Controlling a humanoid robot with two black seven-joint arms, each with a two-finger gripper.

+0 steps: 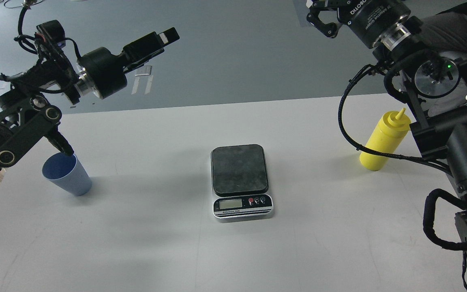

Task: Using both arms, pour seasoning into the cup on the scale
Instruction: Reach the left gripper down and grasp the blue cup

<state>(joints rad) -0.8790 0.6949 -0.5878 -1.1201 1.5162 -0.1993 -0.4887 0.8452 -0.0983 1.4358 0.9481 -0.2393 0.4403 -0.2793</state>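
The light blue cup [68,175] stands upright on the white table [233,251] at the left, with nothing holding it. The scale [239,168] sits at the table's middle with its black platform bare. The yellow seasoning bottle [383,142] stands upright at the right, partly behind my right arm's cable. My left gripper [168,37] is high above the table's far left and points right. It is seen side-on, so its fingers cannot be told apart. My right gripper [322,14] is high at the top right, cut off by the view's edge, well above the bottle.
The table's far edge runs across the view behind the scale, with grey floor and tape marks [142,79] beyond it. My right arm's thick links [460,138] and looped cables crowd the right side next to the bottle.
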